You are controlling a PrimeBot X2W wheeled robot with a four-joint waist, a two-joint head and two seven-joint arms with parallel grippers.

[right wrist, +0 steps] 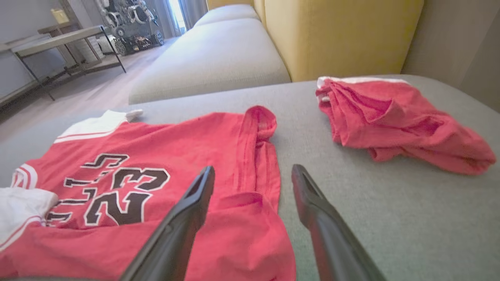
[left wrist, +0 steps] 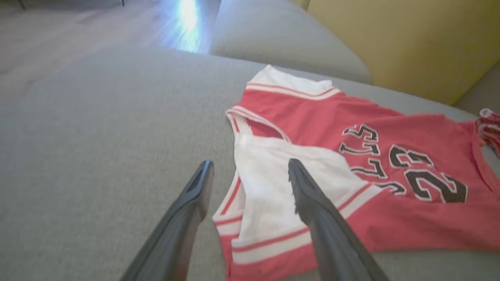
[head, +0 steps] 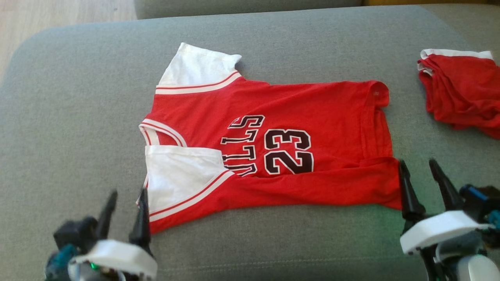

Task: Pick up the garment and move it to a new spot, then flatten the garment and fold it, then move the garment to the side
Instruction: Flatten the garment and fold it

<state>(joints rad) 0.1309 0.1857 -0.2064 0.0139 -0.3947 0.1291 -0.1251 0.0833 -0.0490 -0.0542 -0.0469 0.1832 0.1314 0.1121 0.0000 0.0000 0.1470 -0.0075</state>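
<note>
The jersey (head: 312,105) lay flat mid-cushion, its near long edge folded up over the print, one white sleeve turned in with it. The left jaws stood released astride that sleeve's outer edge, gripping nothing. The right jaws, also released, stood at the folded hem's corner. Bare grey cushion (head: 78,117) lay wide to the left and beyond the far edge. To the right, a crumpled red garment (head: 461,93) sat apart. Behind rose a yellow backrest (right wrist: 343,35), and wooden floor (head: 58,11) lay past the cushion.
</note>
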